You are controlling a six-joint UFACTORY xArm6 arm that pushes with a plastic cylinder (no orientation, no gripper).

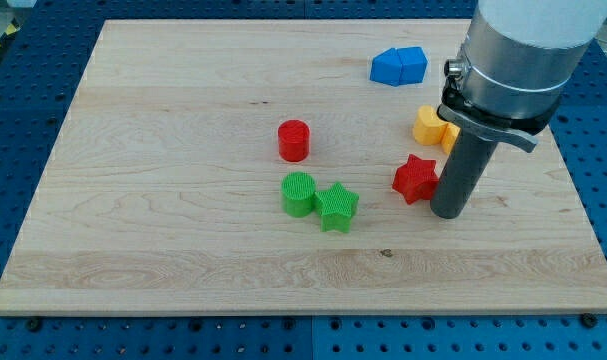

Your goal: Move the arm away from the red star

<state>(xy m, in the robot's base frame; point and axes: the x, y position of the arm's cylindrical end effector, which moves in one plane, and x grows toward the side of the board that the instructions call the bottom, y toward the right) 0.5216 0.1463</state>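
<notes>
The red star [414, 179] lies on the wooden board [183, 130], right of the board's middle. My tip [449, 212] rests on the board just to the star's right and slightly below it, very close to it or touching it. The dark rod rises from there to the grey arm body at the view's top right.
A red cylinder [294, 140] stands near the centre. A green cylinder [299, 193] and a green star [337, 207] touch just below it. A blue block [398, 66] lies at the top. A yellow block [433, 127] is partly hidden behind the arm.
</notes>
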